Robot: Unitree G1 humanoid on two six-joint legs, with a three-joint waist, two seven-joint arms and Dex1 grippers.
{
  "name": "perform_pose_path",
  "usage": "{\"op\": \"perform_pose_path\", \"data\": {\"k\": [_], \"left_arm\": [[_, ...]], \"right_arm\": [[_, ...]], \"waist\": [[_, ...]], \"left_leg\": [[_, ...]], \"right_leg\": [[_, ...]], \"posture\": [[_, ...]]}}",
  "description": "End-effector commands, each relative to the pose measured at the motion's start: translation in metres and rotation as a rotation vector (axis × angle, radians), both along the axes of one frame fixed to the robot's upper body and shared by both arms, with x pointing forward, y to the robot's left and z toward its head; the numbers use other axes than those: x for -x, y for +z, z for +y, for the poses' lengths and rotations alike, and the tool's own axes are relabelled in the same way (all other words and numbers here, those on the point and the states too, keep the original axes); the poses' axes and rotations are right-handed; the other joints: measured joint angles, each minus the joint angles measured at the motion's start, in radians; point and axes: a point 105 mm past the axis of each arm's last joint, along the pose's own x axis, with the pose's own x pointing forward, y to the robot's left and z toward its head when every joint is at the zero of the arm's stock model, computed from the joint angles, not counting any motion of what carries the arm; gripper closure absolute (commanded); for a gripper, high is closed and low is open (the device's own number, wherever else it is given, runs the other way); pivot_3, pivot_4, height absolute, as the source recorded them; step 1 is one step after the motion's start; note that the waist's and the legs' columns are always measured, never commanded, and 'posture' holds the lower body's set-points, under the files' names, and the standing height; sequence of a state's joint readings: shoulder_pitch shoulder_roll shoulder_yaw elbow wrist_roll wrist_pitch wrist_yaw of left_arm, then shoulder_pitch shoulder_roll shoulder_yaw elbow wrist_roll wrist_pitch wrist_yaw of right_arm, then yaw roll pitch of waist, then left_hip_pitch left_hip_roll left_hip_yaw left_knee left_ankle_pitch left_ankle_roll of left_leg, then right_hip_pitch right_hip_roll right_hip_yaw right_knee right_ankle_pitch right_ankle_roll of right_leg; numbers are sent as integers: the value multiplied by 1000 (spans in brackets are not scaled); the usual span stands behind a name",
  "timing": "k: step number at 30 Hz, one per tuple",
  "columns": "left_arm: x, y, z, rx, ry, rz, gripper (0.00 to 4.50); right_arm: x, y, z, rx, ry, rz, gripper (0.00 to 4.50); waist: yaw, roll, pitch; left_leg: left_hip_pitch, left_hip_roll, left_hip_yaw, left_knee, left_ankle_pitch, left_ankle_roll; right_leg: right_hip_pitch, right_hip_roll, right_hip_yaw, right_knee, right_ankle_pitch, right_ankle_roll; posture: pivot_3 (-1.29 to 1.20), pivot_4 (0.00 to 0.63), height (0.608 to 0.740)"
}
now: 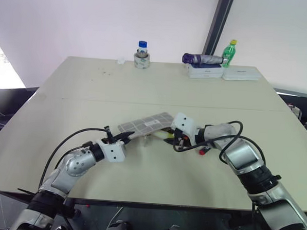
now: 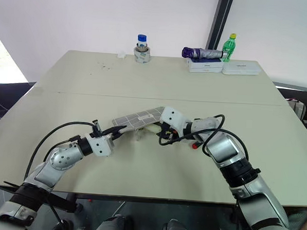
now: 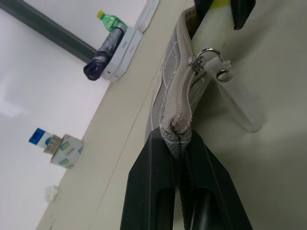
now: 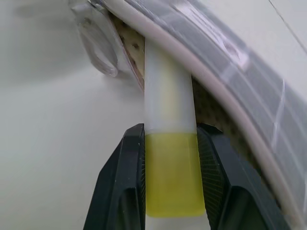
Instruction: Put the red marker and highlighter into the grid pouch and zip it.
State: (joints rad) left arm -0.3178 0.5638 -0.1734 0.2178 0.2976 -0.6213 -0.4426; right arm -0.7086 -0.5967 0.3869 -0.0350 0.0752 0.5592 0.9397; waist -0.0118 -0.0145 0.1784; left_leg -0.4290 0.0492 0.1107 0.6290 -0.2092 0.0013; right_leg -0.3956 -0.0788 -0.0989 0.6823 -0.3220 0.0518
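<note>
Grey grid pouch (image 1: 145,123) pinched at its end by shut left hand (image 3: 178,143) near frame centre, mouth held open for highlighter (image 4: 169,158) clamped in right hand (image 4: 170,167).

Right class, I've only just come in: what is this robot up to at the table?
The robot is packing pens into the grid pouch. Its left gripper has its jaws shut on one end of the pouch, holding it up off the table. Its right gripper grips the highlighter and is pushing its pale end into the pouch's open mouth. The red marker lies on the table by the right arm, not yet packed, and the zip is not closed.
</note>
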Motion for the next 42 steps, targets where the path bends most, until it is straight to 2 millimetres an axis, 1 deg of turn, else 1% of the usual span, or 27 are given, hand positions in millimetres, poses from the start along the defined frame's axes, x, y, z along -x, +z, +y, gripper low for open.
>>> {"op": "perform_pose_path", "data": {"k": [1,5,7,8,10,12,17,21,24,26,28,31,33,34,35,36,37,40,42], "left_arm": [[5,10,-5,3,-57,-40,4500],[8,11,-9,27,-89,-30,4500],[9,13,-10,39,-99,-29,4500],[10,13,-10,43,-99,-28,4500],[9,13,-8,53,-89,-21,4500],[7,15,-5,89,-63,-13,4500],[-2,24,6,213,10,19,4500],[-3,23,9,219,23,32,4500],[-5,21,13,219,44,39,4500],[-7,21,16,244,63,51,4500],[-10,23,18,272,83,57,4500],[-15,30,20,357,113,77,4500],[-16,32,21,382,122,86,4500],[-17,35,23,400,131,86,4500],[-18,37,24,420,140,88,4500],[-19,40,25,441,145,92,4500],[-20,43,27,480,154,105,4500],[-21,53,27,574,143,134,4500],[-22,58,25,624,119,171,4500]], "right_arm": [[7,19,12,21,100,-79,3596],[4,22,17,-4,107,-87,3596],[3,23,17,-23,102,-75,2539],[2,23,17,-26,98,-80,2143],[1,24,15,-37,87,-68,1131],[0,26,13,-38,79,-86,52],[5,34,4,-34,82,-65,14],[6,44,-7,-12,77,-95,14],[9,52,-25,18,64,-110,14],[11,53,-34,34,54,-99,14],[8,56,-44,5,5,-80,14],[-6,68,-65,-90,-141,-77,14],[-16,73,-78,-114,-238,-109,14],[-25,77,-95,-172,-374,-109,14],[-32,78,-111,-212,-497,-102,14],[-36,71,-129,-223,-640,-92,14],[-34,62,-138,-244,-726,-56,14],[-21,42,-139,-329,-830,27,14],[-15,32,-148,-391,-945,57,14]], "waist": [[0,0,0],[-1,0,0],[-1,0,0],[-1,0,0],[0,0,0],[1,0,0],[0,0,0],[0,0,0],[1,0,0],[2,0,0],[1,0,0],[-2,0,0],[0,0,0],[0,0,0],[0,0,0],[1,0,0],[1,0,0],[6,-1,0],[2,0,0]], "left_leg": [[0,0,0,0,0,0],[0,0,0,1,0,0],[0,0,0,1,0,0],[0,0,0,0,0,0],[0,0,0,1,0,0],[0,0,0,1,0,0],[0,0,0,1,0,0],[0,0,0,1,0,0],[0,0,0,1,0,0],[0,0,0,1,0,0],[0,0,0,1,0,0],[0,0,0,1,0,0],[0,0,0,1,0,0],[0,0,0,1,0,0],[0,0,0,1,0,0],[0,0,0,1,0,0],[0,0,0,1,0,0],[0,0,-1,1,0,0],[0,0,-1,0,0,0]], "right_leg": [[0,0,0,0,0,0],[0,0,0,0,0,0],[0,0,0,0,0,0],[0,0,0,0,0,0],[0,0,0,0,0,0],[0,0,0,0,0,0],[0,0,0,0,0,0],[1,0,0,0,0,0],[1,0,0,0,0,0],[1,0,0,0,0,0],[1,0,0,0,0,0],[1,0,0,0,0,0],[1,0,0,0,0,0],[1,0,0,0,0,0],[1,0,0,0,0,0],[1,0,0,0,0,0],[1,0,0,0,0,0],[2,0,0,0,0,0],[2,0,0,0,0,0]], "posture": [[0,150,737],[0,150,737],[0,150,737],[0,150,737],[0,150,737],[0,150,737],[0,150,737],[0,150,737],[0,150,737],[0,150,737],[0,150,737],[0,150,737],[0,150,737],[0,150,737],[0,150,737],[0,150,737],[0,150,737],[0,150,737],[0,150,737]]}}
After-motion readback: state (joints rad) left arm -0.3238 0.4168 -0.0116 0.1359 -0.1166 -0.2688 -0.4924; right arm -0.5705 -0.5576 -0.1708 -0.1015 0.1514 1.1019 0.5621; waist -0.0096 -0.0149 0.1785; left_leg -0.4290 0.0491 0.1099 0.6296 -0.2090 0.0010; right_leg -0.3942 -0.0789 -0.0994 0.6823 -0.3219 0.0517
